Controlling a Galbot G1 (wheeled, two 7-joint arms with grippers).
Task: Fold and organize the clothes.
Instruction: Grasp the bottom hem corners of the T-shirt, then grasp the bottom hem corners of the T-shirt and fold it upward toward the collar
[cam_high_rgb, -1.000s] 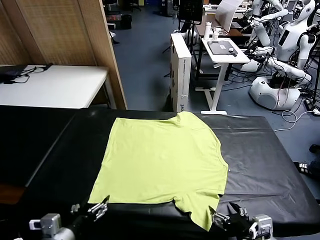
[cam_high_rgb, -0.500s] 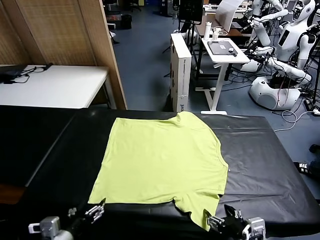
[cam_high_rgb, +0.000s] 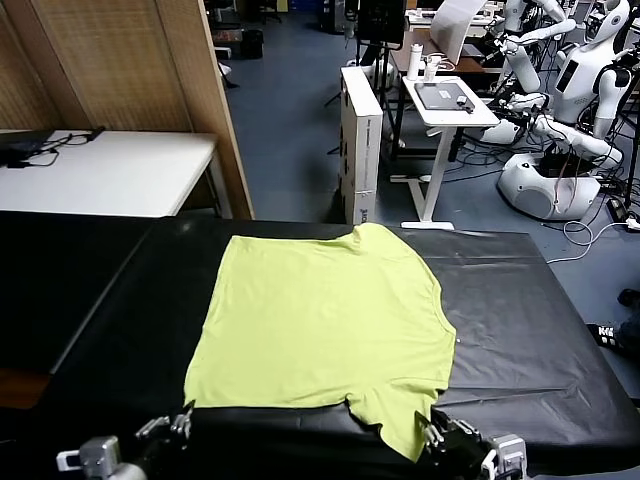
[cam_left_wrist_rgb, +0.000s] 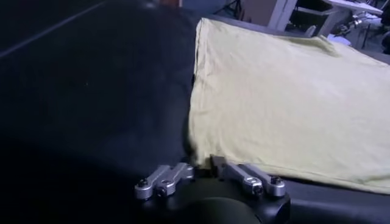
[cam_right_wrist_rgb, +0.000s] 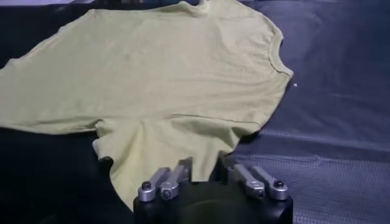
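Lime yellow-green short-sleeved T-shirt (cam_high_rgb: 325, 325), spread flat and plain side up across a black table top (cam_high_rgb: 520, 330); round neck toward the right, hem toward the left, one sleeve at the far edge, the other hanging over the near edge; near hem corner slightly lifted

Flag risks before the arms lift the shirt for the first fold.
1. The left gripper is closing on only the very corner of the T-shirt; that thin bite may slip on lifting.
2. The right gripper is shut on the near sleeve's edge, so the body may trail and fold crooked.
3. The near sleeve overhangs the black table edge and could snag.
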